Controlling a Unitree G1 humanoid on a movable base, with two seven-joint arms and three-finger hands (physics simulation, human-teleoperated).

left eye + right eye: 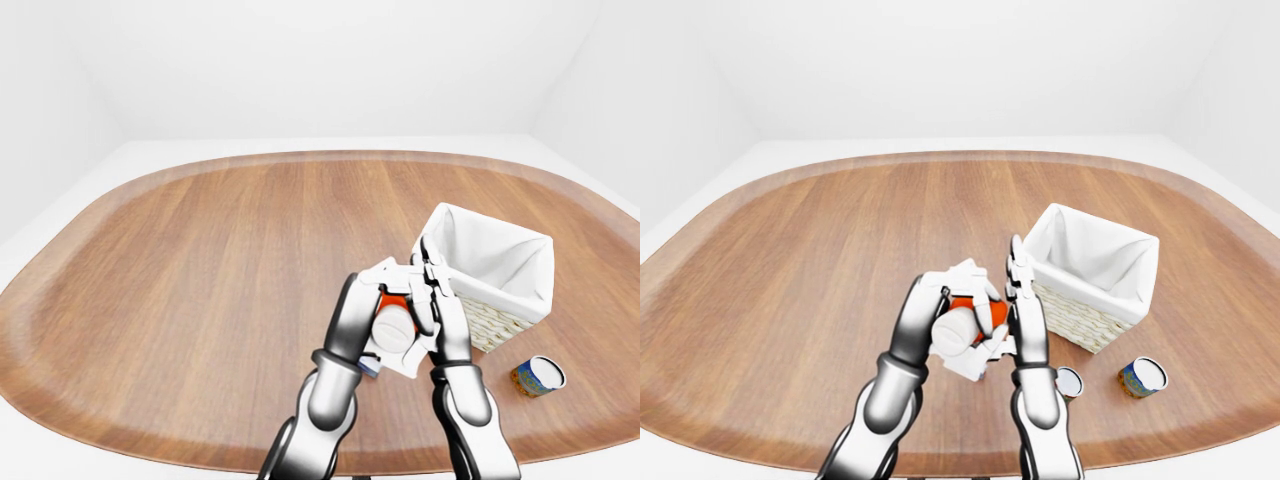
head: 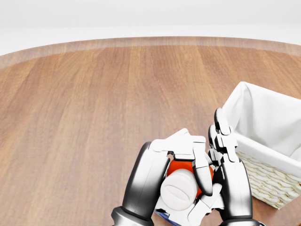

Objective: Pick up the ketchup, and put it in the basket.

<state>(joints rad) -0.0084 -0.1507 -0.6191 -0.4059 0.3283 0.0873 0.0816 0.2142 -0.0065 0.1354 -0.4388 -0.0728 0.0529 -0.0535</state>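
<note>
The ketchup (image 2: 178, 187), a red bottle with a white cap, is off the table in my left hand (image 2: 196, 181), whose fingers are shut round its body, cap pointing toward the camera. In the head view it sits at the bottom centre. My right hand (image 2: 221, 141) stands open just right of the bottle, fingers straight up and palm against the left hand's fingers. The basket (image 2: 244, 141), wicker with a white cloth liner, stands right of both hands; nothing shows inside it. In the right-eye view the ketchup (image 1: 962, 322) is a short way left of the basket (image 1: 1077, 318).
The wooden oval table (image 2: 94, 94) stretches left and up from the hands. A small blue-edged thing (image 2: 162, 215) lies on the table under the left hand. Two cans (image 1: 1143, 377) (image 1: 1070, 381) lie below the basket near the table's edge.
</note>
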